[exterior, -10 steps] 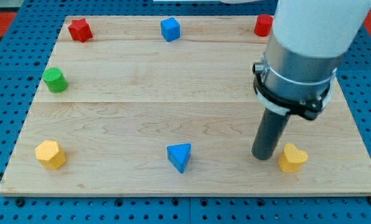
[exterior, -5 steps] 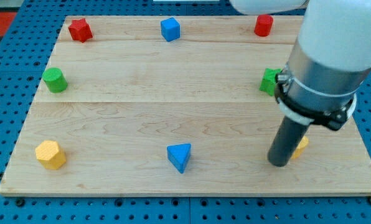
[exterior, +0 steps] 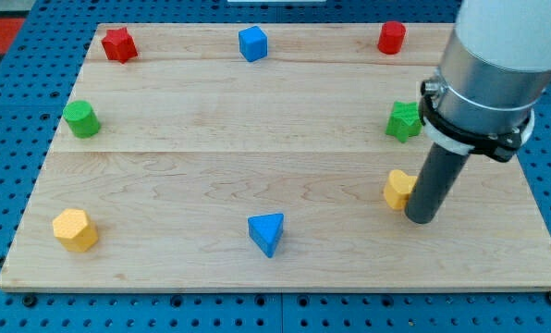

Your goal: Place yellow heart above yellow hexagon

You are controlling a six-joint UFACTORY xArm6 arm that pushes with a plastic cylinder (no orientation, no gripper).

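The yellow heart point(exterior: 398, 188) lies at the right of the wooden board point(exterior: 211, 166), partly hidden behind my rod. My tip point(exterior: 422, 219) rests on the board touching the heart's right side. The yellow hexagon point(exterior: 75, 229) sits far off at the board's lower left corner. The heart is far to the right of the hexagon and a little higher in the view.
A green star-like block point(exterior: 404, 121) sits just above the heart. A blue triangle point(exterior: 267, 233) lies at bottom centre. A green cylinder point(exterior: 81, 119) is at the left. A red block point(exterior: 118, 43), a blue cube point(exterior: 252, 43) and a red cylinder point(exterior: 391, 37) line the top edge.
My tip swung from the heart's left side round below it to its right side. The heart moved up and to the left from the lower right.
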